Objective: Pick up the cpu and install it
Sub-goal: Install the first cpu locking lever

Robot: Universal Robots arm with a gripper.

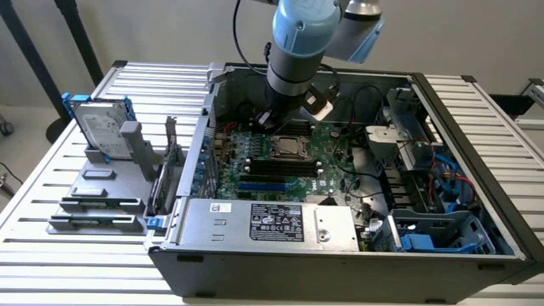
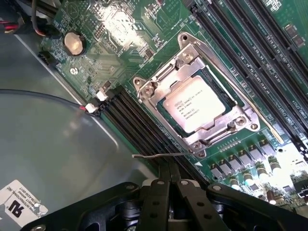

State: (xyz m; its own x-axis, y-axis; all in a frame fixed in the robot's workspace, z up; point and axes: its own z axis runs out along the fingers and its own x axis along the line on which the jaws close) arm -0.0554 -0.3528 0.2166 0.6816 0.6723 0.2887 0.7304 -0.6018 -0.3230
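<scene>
The cpu (image 2: 192, 109) lies flat in its socket frame (image 2: 166, 74) on the motherboard (image 2: 103, 45), the hand (image 2: 172, 175) hangs just beside it, clenched and empty, and the cpu seems light, stiff and fragile, best taken by its edges

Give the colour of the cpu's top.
The cpu top is pale silver with dark lettering; clearest in the wrist view.

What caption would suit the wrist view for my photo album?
Shut tool near the socket frame, with the cpu sitting inside it on the green motherboard.
</scene>
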